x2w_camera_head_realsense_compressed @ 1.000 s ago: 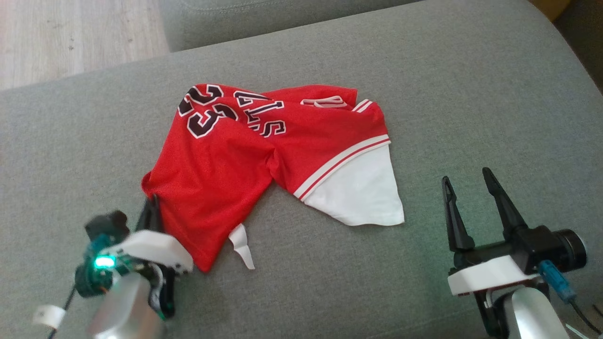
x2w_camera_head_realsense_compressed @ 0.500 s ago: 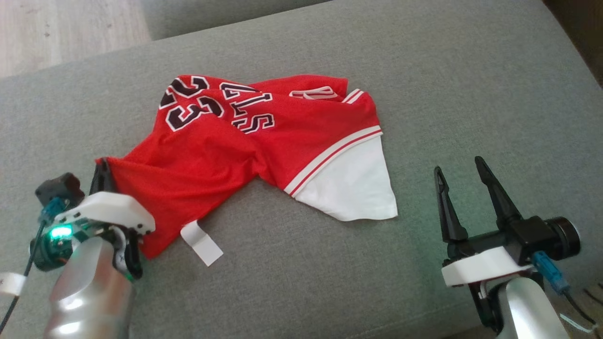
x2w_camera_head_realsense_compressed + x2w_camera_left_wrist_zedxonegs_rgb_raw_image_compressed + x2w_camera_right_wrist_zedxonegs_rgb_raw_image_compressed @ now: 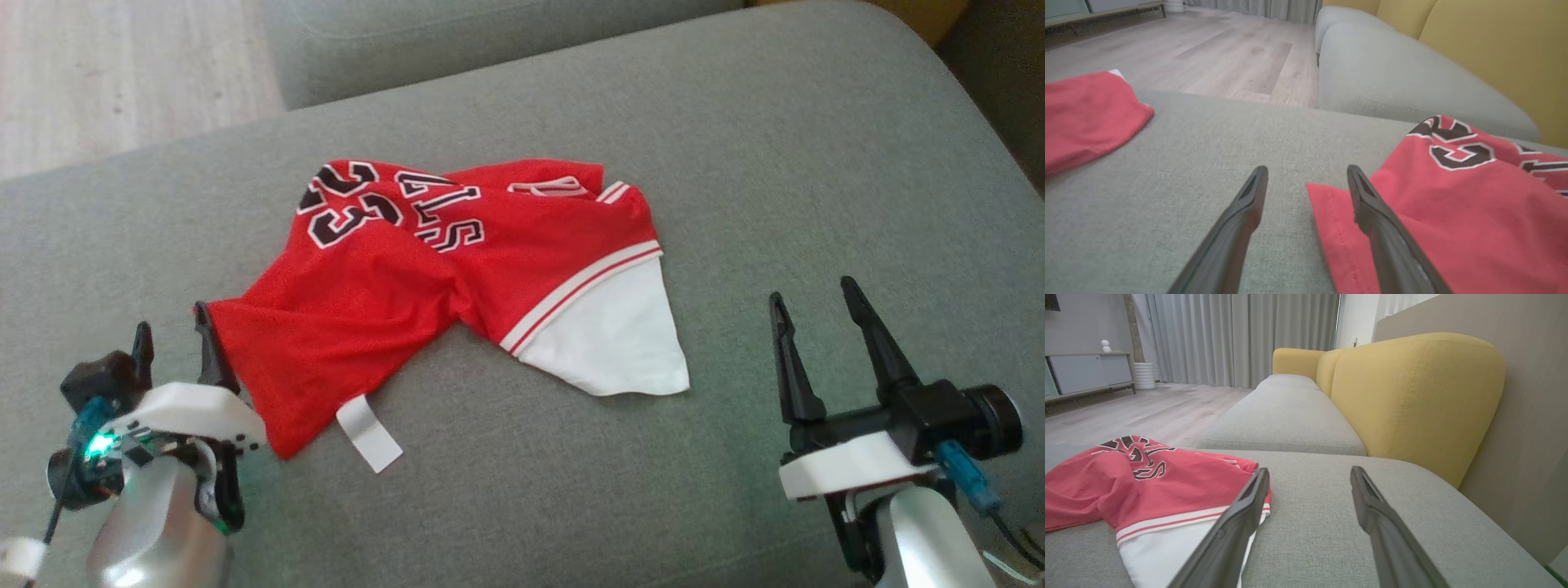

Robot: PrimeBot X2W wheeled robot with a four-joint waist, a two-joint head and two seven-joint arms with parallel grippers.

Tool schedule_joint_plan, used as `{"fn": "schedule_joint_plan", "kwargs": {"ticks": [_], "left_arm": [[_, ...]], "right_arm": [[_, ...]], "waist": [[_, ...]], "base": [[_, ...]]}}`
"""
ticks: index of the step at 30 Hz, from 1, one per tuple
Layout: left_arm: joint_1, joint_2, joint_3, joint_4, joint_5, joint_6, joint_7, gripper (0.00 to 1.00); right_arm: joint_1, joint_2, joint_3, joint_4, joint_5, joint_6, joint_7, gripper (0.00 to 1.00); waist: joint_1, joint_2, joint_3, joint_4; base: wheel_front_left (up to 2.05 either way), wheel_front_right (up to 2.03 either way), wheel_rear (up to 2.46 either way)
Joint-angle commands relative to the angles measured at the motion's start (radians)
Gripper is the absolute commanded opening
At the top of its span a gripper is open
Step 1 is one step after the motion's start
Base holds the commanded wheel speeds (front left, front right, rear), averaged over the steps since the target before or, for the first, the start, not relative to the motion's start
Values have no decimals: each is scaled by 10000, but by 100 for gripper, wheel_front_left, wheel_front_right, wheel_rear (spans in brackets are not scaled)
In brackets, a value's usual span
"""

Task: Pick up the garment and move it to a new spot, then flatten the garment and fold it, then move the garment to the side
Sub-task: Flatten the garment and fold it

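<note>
Roughly at the flattening stage, by my reading: the garment (image 3: 457, 286), a red basketball jersey with black lettering, lies on a grey sofa cushion (image 3: 735, 147), bunched and twisted through its middle. It is not flat, no fold has been made, and the move to the side is also left to do. The left claw (image 3: 173, 320) stands wide and holds nothing. It sits at the jersey's near-left corner, and the left wrist view shows that hem corner lying between its two fingers (image 3: 1241, 220); whether cloth and finger touch I cannot tell. The right claw (image 3: 812, 292) is also wide and empty, well apart from the jersey, off beyond its white panel (image 3: 612, 347) on the right. A white tag (image 3: 369, 433) pokes out from the jersey's near edge.
</note>
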Motion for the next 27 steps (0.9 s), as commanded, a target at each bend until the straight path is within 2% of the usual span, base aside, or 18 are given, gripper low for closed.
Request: {"fn": "schedule_joint_plan", "kwargs": {"ticks": [1,6,13,20,27], "left_arm": [[88,298,356,-905,216,-31,-116,100],[1950,-263,791,-3976,834,-258,-122,100],[4371,-957,837,-6540,1587,-707,-124,100],[5643,-1174,942,-7782,2290,-1145,-125,100],[6230,-1253,1051,-7714,2702,-1349,-125,100]], "right_arm": [[-22,-31,148,-394,-90,77,-109,100],[193,-31,-129,-549,-134,77,-109,100],[459,-31,-406,-471,-298,77,-109,100],[703,-31,-353,-275,-159,77,-109,100],[985,-31,-296,7,117,77,-109,100]], "waist": [[1,0,-174,169],[1,0,-520,439],[1,0,-753,905],[1,0,-934,1205],[1,0,-1054,1208]], "base": [[0,0,0],[0,0,0],[0,0,0],[0,0,0],[0,0,0]]}}
